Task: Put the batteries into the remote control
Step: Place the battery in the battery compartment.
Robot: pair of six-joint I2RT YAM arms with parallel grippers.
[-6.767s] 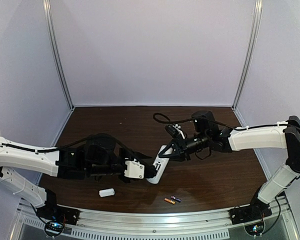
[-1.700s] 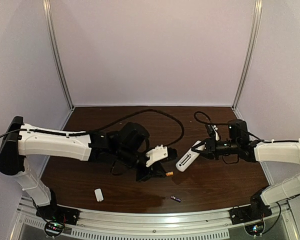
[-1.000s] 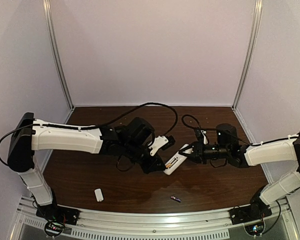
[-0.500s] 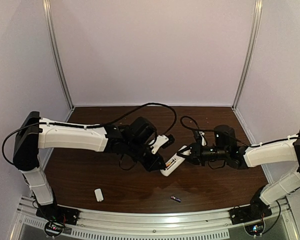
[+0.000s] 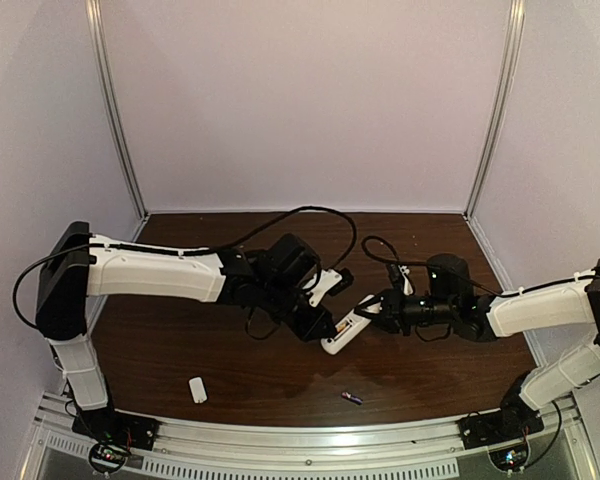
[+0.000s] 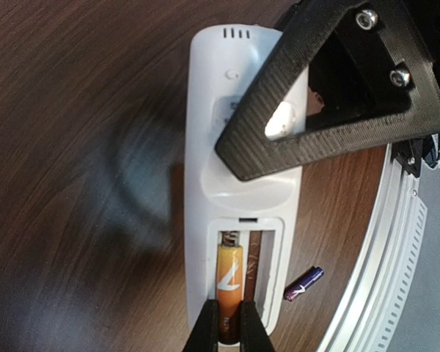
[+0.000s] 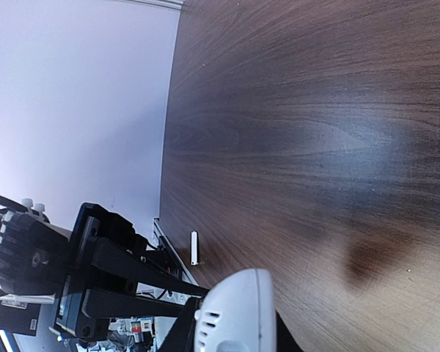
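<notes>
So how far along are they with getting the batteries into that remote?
About halfway. Done: the remote has its battery bay open, and a small white piece, probably its cover, lies aside. In hand: the right gripper holds the remote while the left gripper seats the orange battery in one slot. Left: the purple battery lies loose on the table, and the second slot is empty.
</notes>
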